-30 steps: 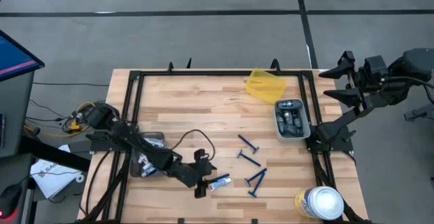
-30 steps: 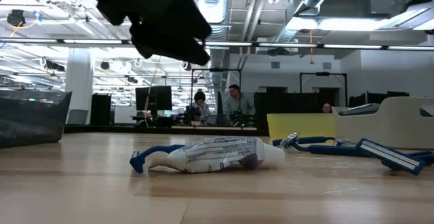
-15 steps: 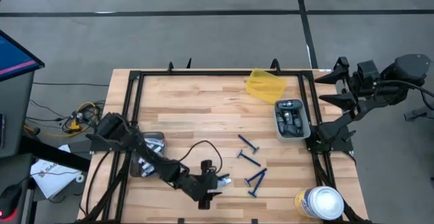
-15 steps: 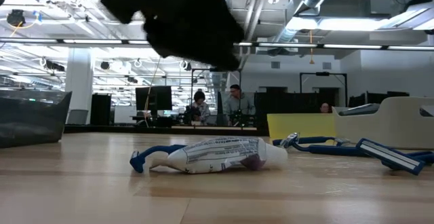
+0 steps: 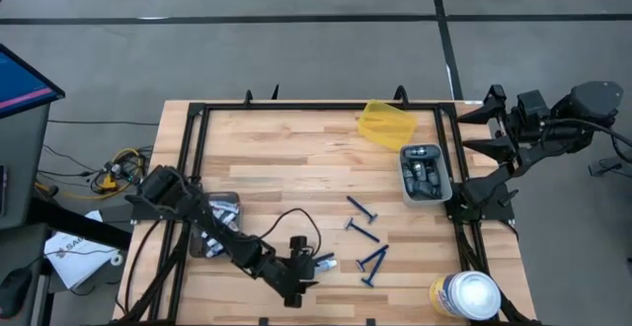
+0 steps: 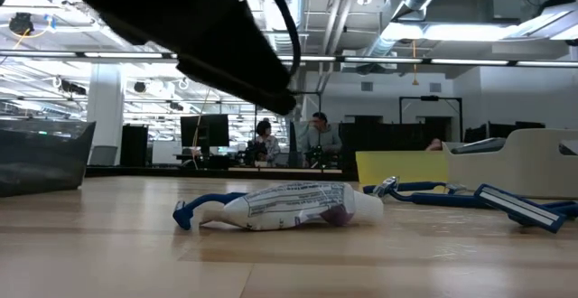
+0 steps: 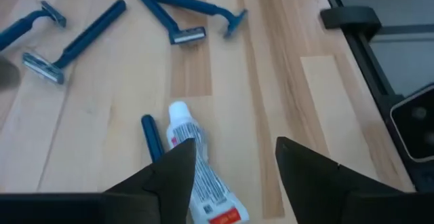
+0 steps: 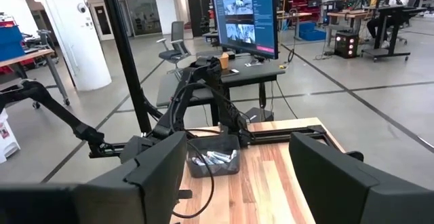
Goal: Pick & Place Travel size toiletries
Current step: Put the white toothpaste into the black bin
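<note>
A small white-and-blue squeeze tube [image 7: 198, 183] lies flat on the wooden table near its front edge, with a dark-blue razor [image 7: 150, 137] right beside it. My left gripper [image 7: 234, 176] hovers open just above the tube [image 6: 289, 206], one finger over it and one to its side; in the high view the left gripper [image 5: 304, 265] sits at the tube [image 5: 324, 263]. Four more razors [image 5: 362, 229] lie toward the table's right. My right gripper [image 8: 237, 183] stands open, raised beyond the table's right edge [image 5: 504, 119].
A grey tray [image 5: 425, 175] with dark pods stands at the right, and a dark tray [image 5: 212, 222] at the left holds more items. A yellow piece [image 5: 385, 123] lies at the far side. A white-lidded canister [image 5: 464, 294] stands at the near right corner.
My left gripper has gone toward the table's near edge and sunk lower, ending over the tube. The tube and the razors have stayed where they lay.
</note>
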Motion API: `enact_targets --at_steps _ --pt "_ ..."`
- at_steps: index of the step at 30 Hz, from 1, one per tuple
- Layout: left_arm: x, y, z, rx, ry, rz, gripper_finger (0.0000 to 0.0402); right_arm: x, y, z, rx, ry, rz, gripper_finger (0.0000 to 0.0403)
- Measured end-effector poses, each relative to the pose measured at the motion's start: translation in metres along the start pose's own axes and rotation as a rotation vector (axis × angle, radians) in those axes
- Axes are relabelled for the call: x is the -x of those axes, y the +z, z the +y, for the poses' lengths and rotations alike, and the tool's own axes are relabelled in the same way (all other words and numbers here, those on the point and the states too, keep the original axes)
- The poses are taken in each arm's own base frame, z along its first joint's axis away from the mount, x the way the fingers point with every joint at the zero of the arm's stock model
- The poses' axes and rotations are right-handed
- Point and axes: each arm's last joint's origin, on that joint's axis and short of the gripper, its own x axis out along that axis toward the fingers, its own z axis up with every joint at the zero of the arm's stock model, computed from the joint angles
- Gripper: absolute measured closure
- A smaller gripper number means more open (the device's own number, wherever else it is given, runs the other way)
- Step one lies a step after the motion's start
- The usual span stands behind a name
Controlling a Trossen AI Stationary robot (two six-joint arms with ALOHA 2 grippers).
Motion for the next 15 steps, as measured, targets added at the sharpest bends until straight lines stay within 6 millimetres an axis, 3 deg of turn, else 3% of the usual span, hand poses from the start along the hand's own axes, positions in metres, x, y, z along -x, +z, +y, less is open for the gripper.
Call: enact_targets --at_steps 6,15 --pt "0.004 -0.008 -0.008 -0.029 0.002 0.033 0.0221 0.000 0.000 0.000 0.007 0.000 0.003 0.0148" --pt "0.007 -0.017 -0.013 -0.072 0.012 0.083 0.0218 0.000 0.000 0.000 0.010 0.000 0.004 0.0148"
